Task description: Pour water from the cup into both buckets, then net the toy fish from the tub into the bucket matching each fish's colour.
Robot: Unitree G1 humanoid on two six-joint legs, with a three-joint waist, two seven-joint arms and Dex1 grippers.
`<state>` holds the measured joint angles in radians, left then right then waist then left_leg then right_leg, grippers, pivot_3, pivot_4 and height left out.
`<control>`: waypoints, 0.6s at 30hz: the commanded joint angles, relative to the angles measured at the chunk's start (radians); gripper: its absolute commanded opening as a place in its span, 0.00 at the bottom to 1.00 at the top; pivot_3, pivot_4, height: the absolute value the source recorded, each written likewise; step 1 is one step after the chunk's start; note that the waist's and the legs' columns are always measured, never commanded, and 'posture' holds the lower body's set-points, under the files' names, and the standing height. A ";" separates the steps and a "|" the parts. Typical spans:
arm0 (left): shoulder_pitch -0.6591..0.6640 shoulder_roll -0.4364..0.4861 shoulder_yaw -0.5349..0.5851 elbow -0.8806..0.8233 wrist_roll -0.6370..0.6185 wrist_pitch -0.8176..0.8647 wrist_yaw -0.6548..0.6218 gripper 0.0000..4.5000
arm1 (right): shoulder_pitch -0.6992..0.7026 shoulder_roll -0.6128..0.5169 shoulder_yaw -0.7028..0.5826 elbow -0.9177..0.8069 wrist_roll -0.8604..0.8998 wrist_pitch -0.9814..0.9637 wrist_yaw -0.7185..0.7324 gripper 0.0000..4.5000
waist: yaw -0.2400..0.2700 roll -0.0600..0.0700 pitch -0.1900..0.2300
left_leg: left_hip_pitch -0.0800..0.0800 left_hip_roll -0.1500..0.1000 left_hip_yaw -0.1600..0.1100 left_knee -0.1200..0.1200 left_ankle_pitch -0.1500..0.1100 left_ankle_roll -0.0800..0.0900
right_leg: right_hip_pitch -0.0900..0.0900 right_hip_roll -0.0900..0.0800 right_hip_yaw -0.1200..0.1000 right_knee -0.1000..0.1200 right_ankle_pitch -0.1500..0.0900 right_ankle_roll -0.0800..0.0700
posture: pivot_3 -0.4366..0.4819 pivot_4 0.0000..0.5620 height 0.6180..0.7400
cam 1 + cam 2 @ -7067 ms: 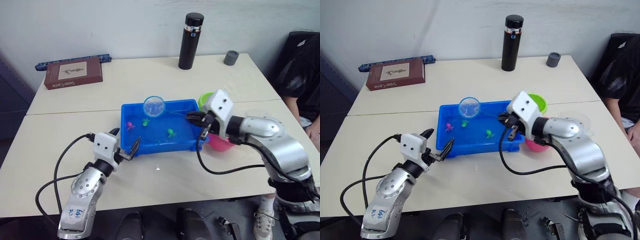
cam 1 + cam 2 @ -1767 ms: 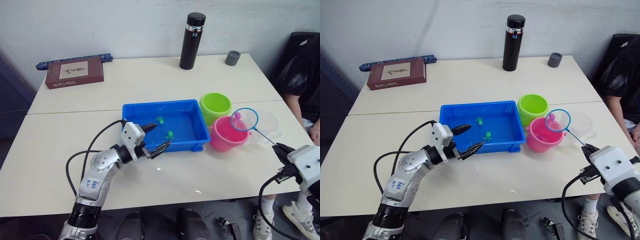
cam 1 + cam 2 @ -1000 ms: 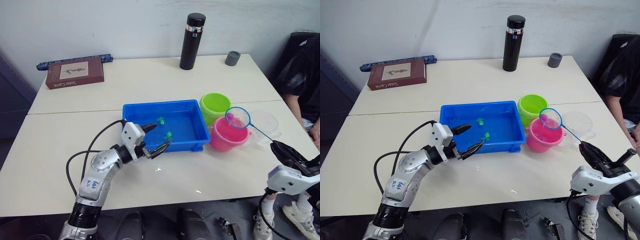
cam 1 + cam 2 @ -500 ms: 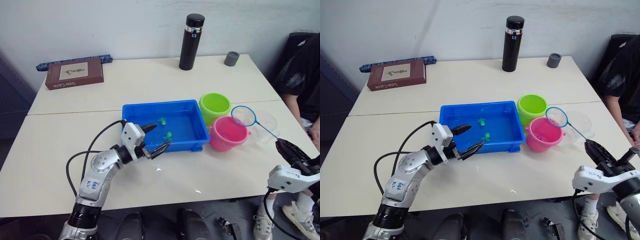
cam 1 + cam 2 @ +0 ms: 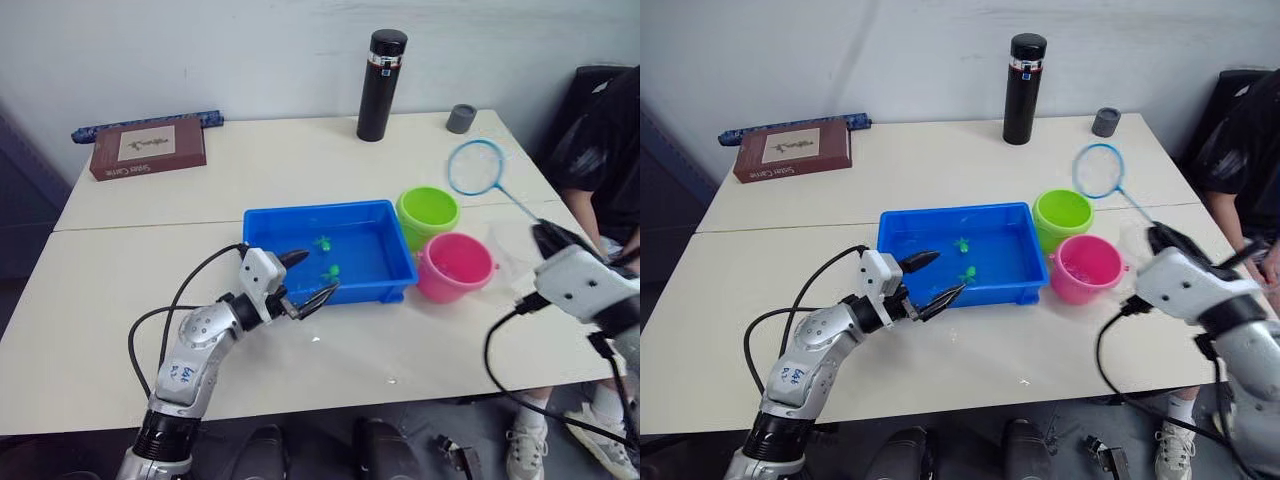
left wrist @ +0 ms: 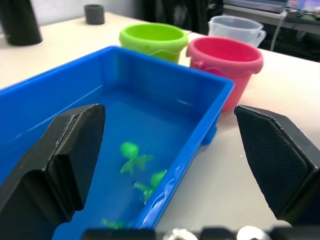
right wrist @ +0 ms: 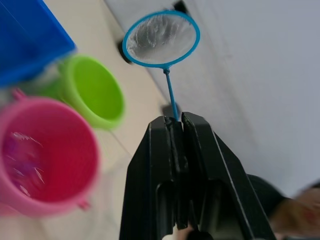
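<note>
The blue tub [image 5: 262,215] holds water and green toy fish [image 5: 322,242] [image 6: 131,152]. My left gripper [image 5: 308,275] is open at the tub's near front rim, with the rim between its spread fingers [image 6: 75,145]. The lime green bucket [image 5: 428,212] and the pink bucket [image 5: 455,265] stand to the right of the tub. The clear cup [image 6: 236,29] stands to the right of the pink bucket. My right gripper [image 5: 545,232] is shut on the net's thin handle. The net's blue hoop [image 5: 475,167] hangs empty in the air beyond the green bucket [image 7: 95,95].
A tall black flask [image 5: 380,85] and a small grey cup [image 5: 461,118] stand at the table's far edge. A brown book [image 5: 147,146] lies far left. A person in black [image 5: 610,150] sits at the right side of the table.
My right arm has lifted the net from over the pink bucket up and back past the green bucket. The pink fish earlier in the hoop is gone from it. The left arm has moved to the right.
</note>
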<state>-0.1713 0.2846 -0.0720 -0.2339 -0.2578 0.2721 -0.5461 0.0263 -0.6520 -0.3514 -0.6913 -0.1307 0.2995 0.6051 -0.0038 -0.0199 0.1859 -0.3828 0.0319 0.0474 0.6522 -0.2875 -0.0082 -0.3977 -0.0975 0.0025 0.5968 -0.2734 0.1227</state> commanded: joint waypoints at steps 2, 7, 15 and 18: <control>0.059 0.002 0.040 -0.113 0.032 0.023 0.093 0.99 | -0.165 -0.022 0.110 -0.065 0.125 0.227 0.057 0.00 | 0.000 0.000 0.000 | 0.000 0.000 -0.002 0.000 0.000 0.000 | 0.000 -0.001 0.000 0.000 0.000 0.000 | 0.48 0.27 1.00; 0.116 0.001 0.056 -0.178 0.039 0.044 0.146 0.99 | -0.285 -0.057 0.170 0.016 0.170 0.279 0.083 0.00 | 0.007 0.000 0.000 | -0.002 -0.001 -0.004 0.000 0.000 0.000 | 0.000 -0.002 -0.002 -0.001 -0.001 -0.002 | 0.48 0.27 1.00; 0.240 -0.010 0.089 -0.255 0.055 0.035 0.223 0.99 | -0.338 -0.151 0.313 0.300 0.155 0.099 0.200 0.00 | 0.001 0.000 0.000 | -0.003 -0.001 -0.004 -0.001 -0.001 0.001 | -0.001 -0.003 -0.004 -0.004 -0.001 -0.002 | 0.48 0.27 1.00; 0.266 -0.014 0.095 -0.262 0.059 0.022 0.238 0.99 | -0.388 -0.144 0.344 0.333 0.185 0.187 0.221 0.00 | -0.001 0.000 0.000 | -0.003 -0.001 -0.004 -0.001 -0.001 0.001 | -0.001 -0.003 -0.004 -0.003 -0.001 -0.002 | 0.48 0.27 1.00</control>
<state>0.0876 0.2763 0.0122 -0.4498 -0.2045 0.3215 -0.3190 -0.3287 -0.7848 0.0009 -0.3511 0.0331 0.4627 0.8168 -0.0044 -0.0199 0.1859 -0.3855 0.0313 0.0439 0.6511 -0.2883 -0.0071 -0.3987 -0.1006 -0.0018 0.5936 -0.2744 0.1209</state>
